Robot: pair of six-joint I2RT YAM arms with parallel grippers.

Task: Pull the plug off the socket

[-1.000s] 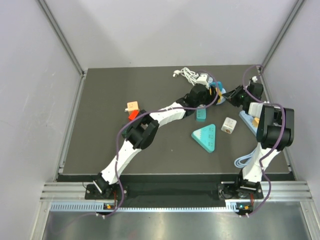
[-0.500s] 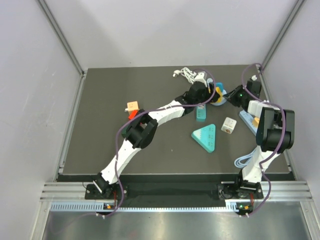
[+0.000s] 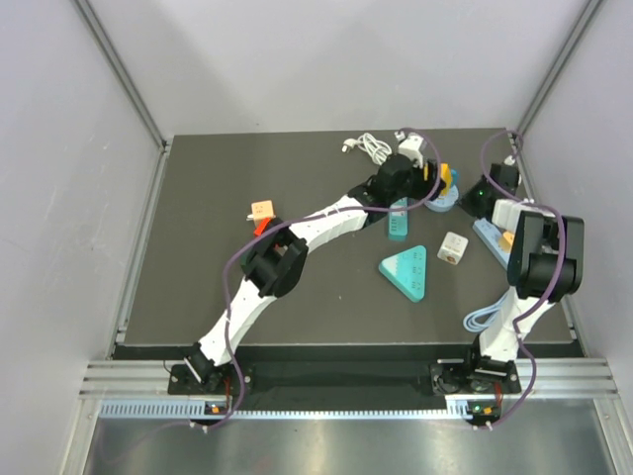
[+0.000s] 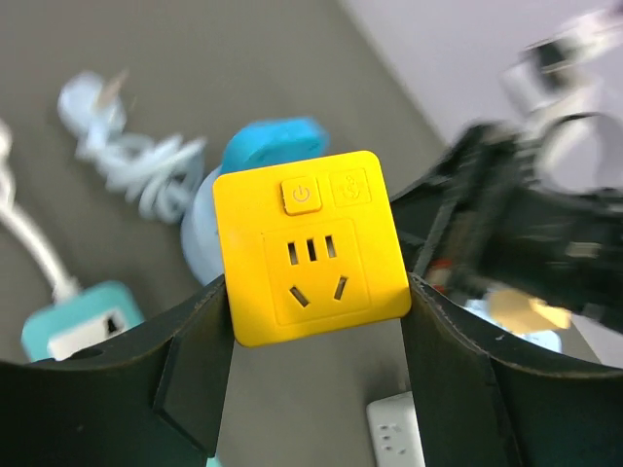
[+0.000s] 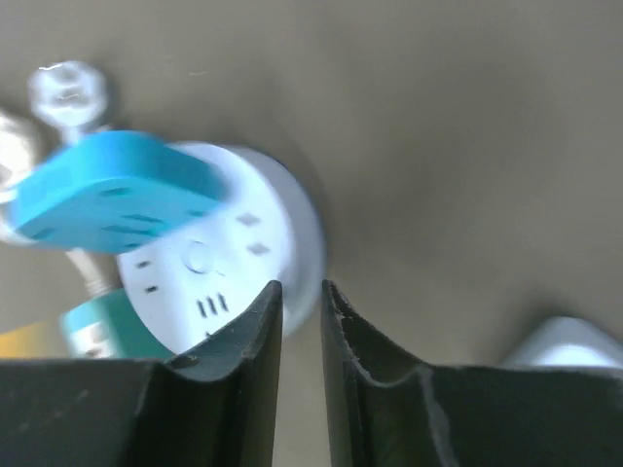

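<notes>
My left gripper (image 4: 311,292) is shut on the yellow square plug (image 4: 311,248) and holds it in the air, clear of the round white and blue socket (image 4: 248,185) below it. In the top view the left gripper (image 3: 435,173) and the plug (image 3: 446,178) are just above and behind the socket (image 3: 450,202). My right gripper (image 3: 478,195) is at the socket's right side. In the right wrist view its jaws (image 5: 302,287) are nearly together, the tips at the rim of the blurred socket (image 5: 224,253); I cannot see a grip on it.
A teal power strip (image 3: 398,224), a teal triangular socket (image 3: 406,272) and a white cube (image 3: 453,247) lie in front of the socket. A white cable bundle (image 3: 371,148) lies behind. A light-blue strip (image 3: 492,236) lies at the right edge. An orange cube (image 3: 261,209) is at the left.
My left gripper has lifted the yellow plug up and back, off the round socket. My right gripper has closed a little more at the socket's right side.
</notes>
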